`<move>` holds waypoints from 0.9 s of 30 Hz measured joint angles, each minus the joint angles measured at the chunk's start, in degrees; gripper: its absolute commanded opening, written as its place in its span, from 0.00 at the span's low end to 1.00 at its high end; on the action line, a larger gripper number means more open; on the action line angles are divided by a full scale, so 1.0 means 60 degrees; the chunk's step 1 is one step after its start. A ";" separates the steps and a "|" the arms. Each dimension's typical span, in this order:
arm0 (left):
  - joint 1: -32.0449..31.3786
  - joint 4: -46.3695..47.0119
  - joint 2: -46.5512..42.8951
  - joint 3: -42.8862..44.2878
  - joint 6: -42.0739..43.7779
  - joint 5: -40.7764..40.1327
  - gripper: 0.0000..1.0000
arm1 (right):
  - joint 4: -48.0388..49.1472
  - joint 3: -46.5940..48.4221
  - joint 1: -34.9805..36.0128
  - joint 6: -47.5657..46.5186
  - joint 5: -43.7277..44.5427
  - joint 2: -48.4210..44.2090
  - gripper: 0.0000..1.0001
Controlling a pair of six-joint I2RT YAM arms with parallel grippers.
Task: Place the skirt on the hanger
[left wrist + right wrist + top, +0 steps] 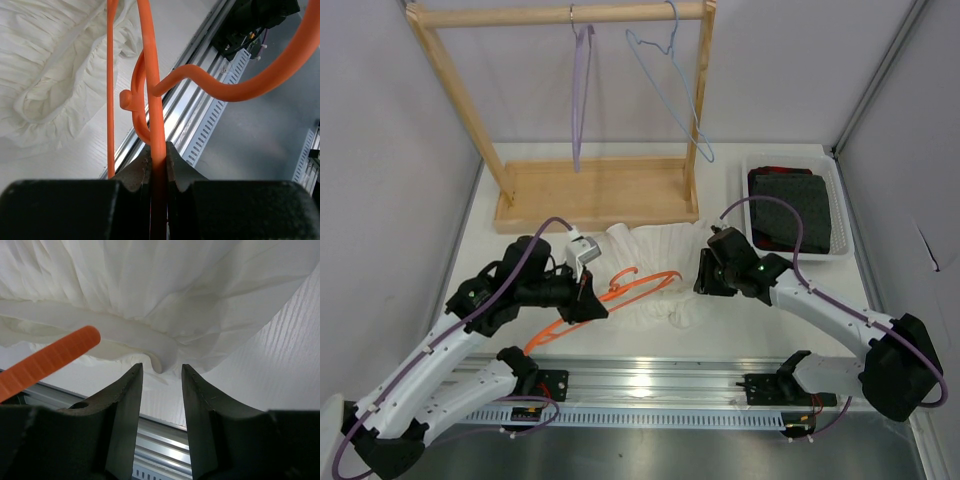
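Left hand (158,150) is clamped on a bar of the hanger (150,90), holding it well above the worktop (740,335). Right hand (160,372) is spread and grips nothing, with a fold of the skirt (150,295) just beyond its fingertips. The skirt lies crumpled between the hands, the hanger's end over its near edge. By my judgement only the hanger is secured; grasping and hanging the skirt remain.

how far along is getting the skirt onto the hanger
Done: left gripper shut on the thin orange plastic hanger. In hand: right gripper open, jaws just short of a fold of the ruffled white fabric skirt. Left: grip the skirt and get it onto the hanger.
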 measured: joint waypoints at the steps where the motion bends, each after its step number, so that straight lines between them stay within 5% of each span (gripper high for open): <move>1: 0.0000 -0.0055 -0.0044 0.0000 0.0011 0.0058 0.00 | 0.0018 -0.0025 0.0000 0.0004 0.0000 0.0040 0.42; 27: -0.0004 -0.0197 0.1231 0.0007 0.0259 0.0160 0.00 | 0.0233 -0.0189 0.0080 0.0073 0.0047 0.0124 0.39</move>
